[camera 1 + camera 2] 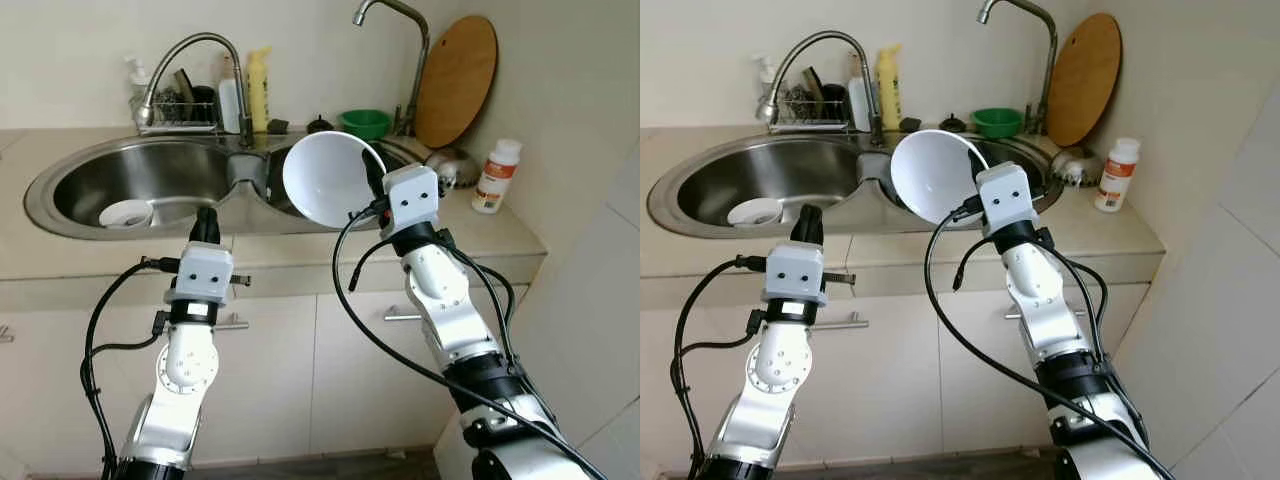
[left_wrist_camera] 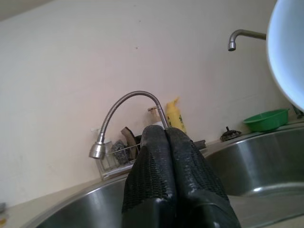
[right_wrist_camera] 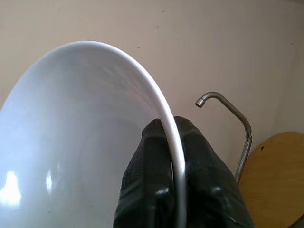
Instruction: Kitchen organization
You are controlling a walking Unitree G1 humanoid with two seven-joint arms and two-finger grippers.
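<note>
My left gripper hovers before the sink, fingers pressed together, holding nothing. My right gripper pinches the rim of the white bowl, held on edge above the right basin (opening facing me); its lower rim is hidden.

Left basin open except small white dish. Tilted white bowl blocks approach to right basin. Faucet, dish rack crowd back ledge.
</note>
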